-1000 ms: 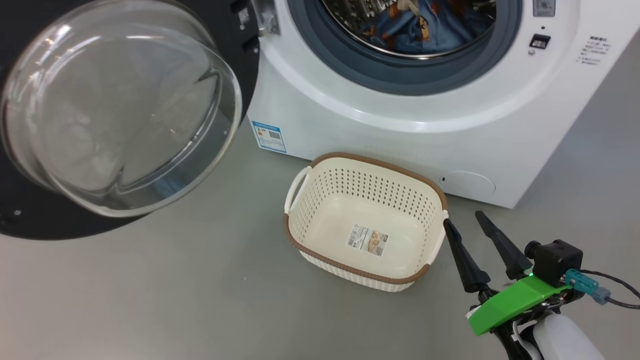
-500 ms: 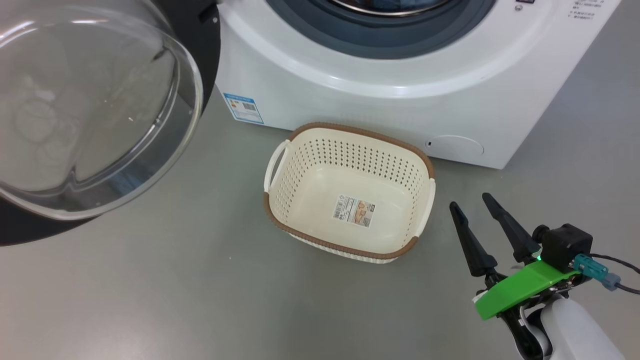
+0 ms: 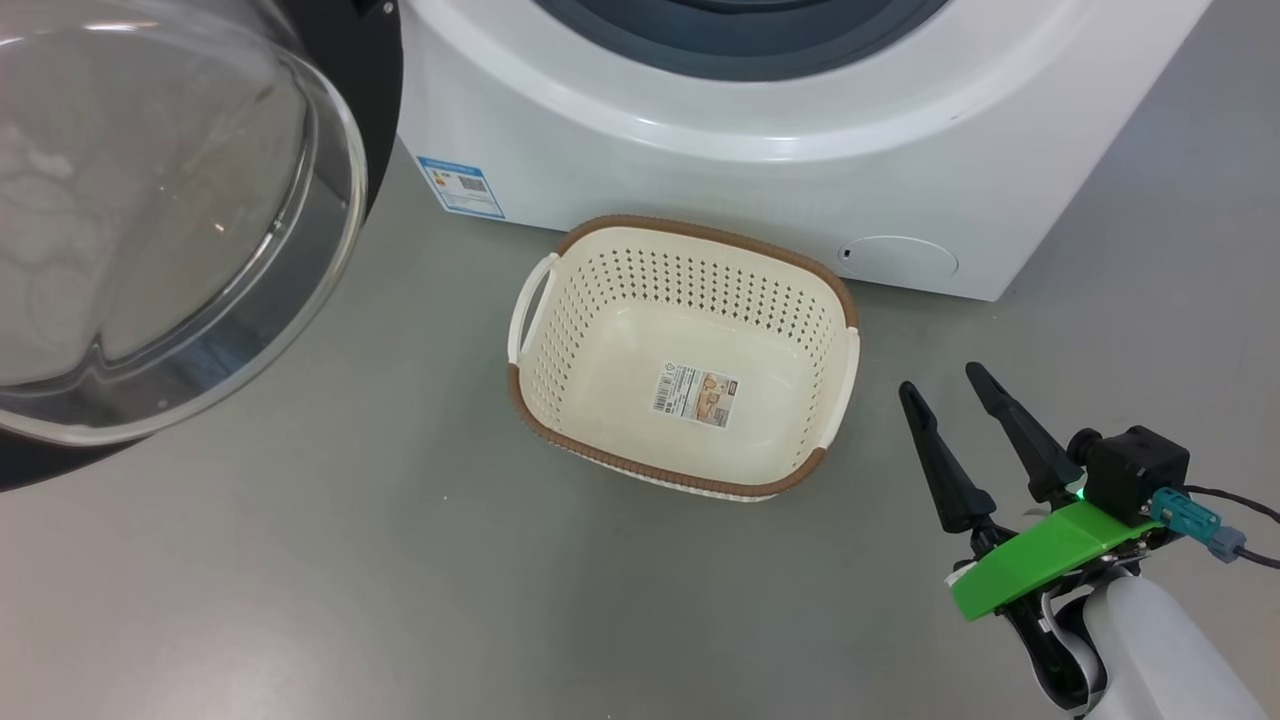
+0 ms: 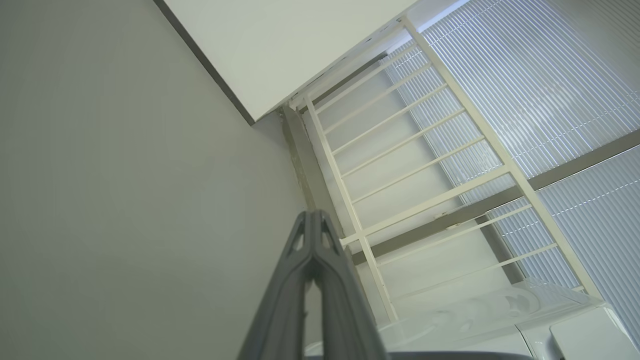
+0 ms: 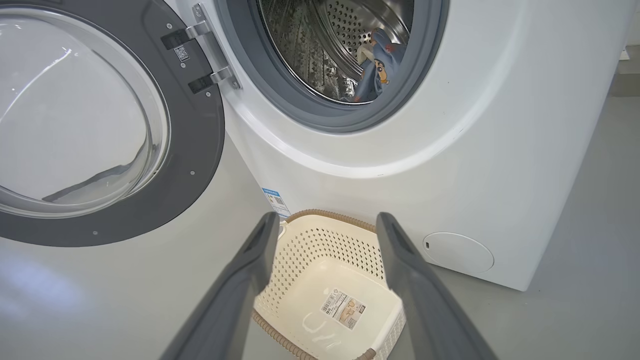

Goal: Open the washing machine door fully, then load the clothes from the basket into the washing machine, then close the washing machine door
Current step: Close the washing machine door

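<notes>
Grey floor (image 3: pixel 300 600) holds the empty basket (image 3: pixel 690 300); the clothes (image 5: pixel 377 70) sit in the washing machine (image 3: pixel 700 170). My right end effector (image 3: pixel 938 378) is spread and empty, my left end effector (image 4: pixel 311 216) clenched on nothing. Shutting the washing machine door (image 5: pixel 200 150) could pinch them, I think.

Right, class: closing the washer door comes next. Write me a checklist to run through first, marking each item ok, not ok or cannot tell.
1. Basket emptied: ok.
2. Clothes inside the drum: ok.
3. Clothes clear of the grey seal: cannot tell.
4. Door swung wide open, nothing on it: ok.
5. Right gripper open and empty: ok.
6. Left gripper shut, holding nothing: ok.
</notes>
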Motion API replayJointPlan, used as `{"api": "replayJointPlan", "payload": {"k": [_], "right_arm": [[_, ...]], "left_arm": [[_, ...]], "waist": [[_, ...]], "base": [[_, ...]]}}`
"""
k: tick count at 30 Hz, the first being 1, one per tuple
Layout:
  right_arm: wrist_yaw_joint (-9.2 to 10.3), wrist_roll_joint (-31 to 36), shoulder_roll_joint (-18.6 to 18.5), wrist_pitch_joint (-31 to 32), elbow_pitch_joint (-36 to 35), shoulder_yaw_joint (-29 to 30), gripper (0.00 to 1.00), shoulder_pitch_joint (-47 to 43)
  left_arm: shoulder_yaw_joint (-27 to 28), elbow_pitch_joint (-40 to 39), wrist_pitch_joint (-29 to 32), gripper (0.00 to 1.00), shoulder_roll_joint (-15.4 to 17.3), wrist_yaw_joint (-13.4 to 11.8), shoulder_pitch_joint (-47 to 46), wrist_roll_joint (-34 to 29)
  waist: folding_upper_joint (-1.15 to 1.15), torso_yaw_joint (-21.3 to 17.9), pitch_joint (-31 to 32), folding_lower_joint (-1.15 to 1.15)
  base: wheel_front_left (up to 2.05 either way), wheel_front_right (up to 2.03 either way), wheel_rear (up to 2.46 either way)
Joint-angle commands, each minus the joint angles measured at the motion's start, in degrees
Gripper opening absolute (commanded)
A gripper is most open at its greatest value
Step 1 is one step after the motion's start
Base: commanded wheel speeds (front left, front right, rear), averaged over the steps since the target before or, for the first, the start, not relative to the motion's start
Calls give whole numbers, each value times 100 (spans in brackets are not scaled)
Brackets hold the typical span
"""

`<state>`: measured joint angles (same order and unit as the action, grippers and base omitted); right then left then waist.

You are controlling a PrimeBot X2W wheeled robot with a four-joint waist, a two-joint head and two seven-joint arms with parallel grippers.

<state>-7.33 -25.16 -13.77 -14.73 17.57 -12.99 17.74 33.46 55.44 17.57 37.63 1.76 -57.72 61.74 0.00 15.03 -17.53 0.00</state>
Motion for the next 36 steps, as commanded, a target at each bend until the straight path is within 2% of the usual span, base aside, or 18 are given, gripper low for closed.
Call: {"api": "replayJointPlan", "payload": {"k": [1, 18, 28, 29, 36], "right_arm": [[-16, 58, 0, -27, -114, -155, 100, 87], [-16, 30, 7, -27, -56, -180, 100, 147], [-16, -15, 50, -27, 53, -138, 100, 57], [-16, -15, 50, -27, 53, -138, 100, 57], [-16, -32, 174, -27, 87, -135, 100, -22]], "left_arm": [[-19, -115, 77, 0, 460, -3, -55, 4], [-499, 107, 1044, 0, 347, -336, -282, -80], [-929, -222, 2865, 0, 324, -251, 134, 29], [-929, -222, 2865, 0, 324, -251, 134, 29], [-1028, -954, 4167, 0, 241, -454, 629, 300]], "waist": [[0, -15, -14, 0], [0, -111, -104, 0], [0, -72, 159, 0], [0, -72, 159, 0], [0, -20, 407, 0]], "base": [[0, 0, 0], [0, 0, 0], [0, 0, 0], [0, 0, 0], [0, 0, 0]]}}
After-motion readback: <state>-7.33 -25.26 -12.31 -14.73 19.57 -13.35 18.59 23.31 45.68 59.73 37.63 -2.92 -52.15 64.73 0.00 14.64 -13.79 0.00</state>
